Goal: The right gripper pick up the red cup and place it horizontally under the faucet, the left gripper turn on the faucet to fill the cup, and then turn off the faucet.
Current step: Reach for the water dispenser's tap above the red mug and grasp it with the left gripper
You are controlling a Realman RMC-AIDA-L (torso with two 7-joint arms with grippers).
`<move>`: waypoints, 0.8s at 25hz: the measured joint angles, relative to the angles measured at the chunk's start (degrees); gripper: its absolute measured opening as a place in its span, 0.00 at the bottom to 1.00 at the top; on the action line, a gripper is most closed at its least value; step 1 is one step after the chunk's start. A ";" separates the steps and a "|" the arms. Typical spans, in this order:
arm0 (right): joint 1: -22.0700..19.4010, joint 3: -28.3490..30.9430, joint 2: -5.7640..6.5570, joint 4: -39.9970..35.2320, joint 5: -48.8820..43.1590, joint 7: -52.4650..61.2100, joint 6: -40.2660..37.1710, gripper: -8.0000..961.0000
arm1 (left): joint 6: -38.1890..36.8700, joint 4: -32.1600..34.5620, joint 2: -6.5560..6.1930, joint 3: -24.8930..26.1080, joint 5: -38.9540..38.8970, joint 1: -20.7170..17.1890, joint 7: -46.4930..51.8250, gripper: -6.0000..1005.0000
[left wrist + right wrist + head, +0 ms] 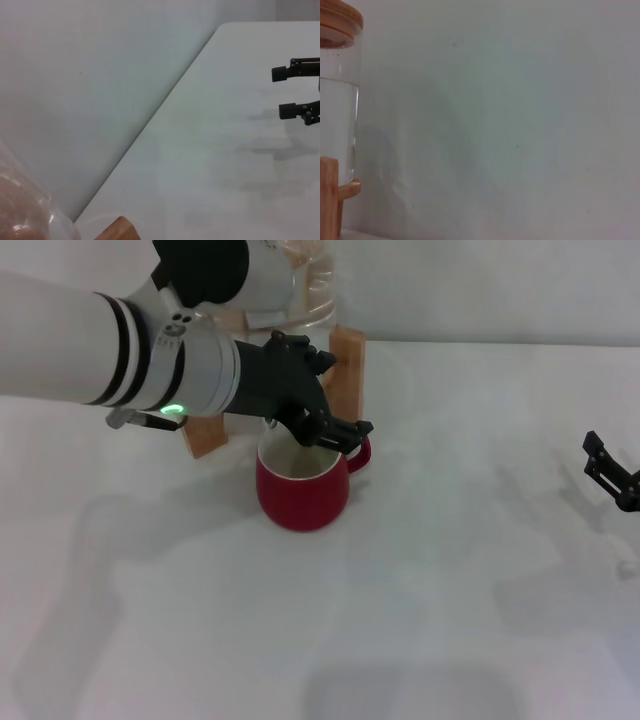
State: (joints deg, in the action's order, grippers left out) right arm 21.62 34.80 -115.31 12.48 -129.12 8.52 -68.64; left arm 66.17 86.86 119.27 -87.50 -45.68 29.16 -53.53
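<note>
1. cup (302,492) stands upright on the desk (450,590) just before the wooden stand (347,360), near the far edge.
2. left claw (318,418) hovers over its rim; grip unclear.
3. right claw (612,472) waits at the right edge, fingers parted.

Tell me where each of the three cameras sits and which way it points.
Head: looks down on the table; left tool over the red cup, right tool at the edge.
Left wrist: faces across the table to the right tool, shared with head.
Right wrist: faces the water jug; no body.
</note>
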 joint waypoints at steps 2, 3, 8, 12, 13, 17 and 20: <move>0.00 0.00 0.00 0.00 0.00 0.00 0.00 0.90 | 0.10 0.27 0.00 0.05 0.14 -0.09 0.05 0.88; 0.00 0.00 0.00 0.00 0.00 0.00 -0.01 0.90 | 0.14 0.44 0.00 0.06 0.22 -0.13 0.07 0.88; 0.00 0.00 0.00 0.00 0.01 0.00 -0.02 0.90 | 0.75 1.12 0.00 0.10 0.43 -0.32 0.31 0.88; 0.00 0.00 0.00 0.00 0.01 0.00 -0.03 0.90 | 1.30 1.13 -0.04 0.13 0.55 -0.33 0.67 0.88; 0.00 0.00 -0.01 0.00 0.01 0.00 -0.03 0.90 | 1.43 1.13 -0.05 0.13 0.58 -0.33 0.67 0.88; 0.00 0.00 0.00 0.00 -0.05 0.00 -0.05 0.90 | 2.07 1.49 -0.08 0.33 0.68 -0.34 0.70 0.88; 0.07 0.00 0.05 0.00 -0.08 0.00 -0.08 0.90 | 2.54 2.05 -0.09 0.46 0.72 -0.34 0.72 0.88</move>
State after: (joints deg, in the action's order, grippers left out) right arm 21.69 34.80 -115.26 12.48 -129.20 8.52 -68.72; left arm 68.71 88.91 119.18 -87.04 -44.96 28.82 -52.81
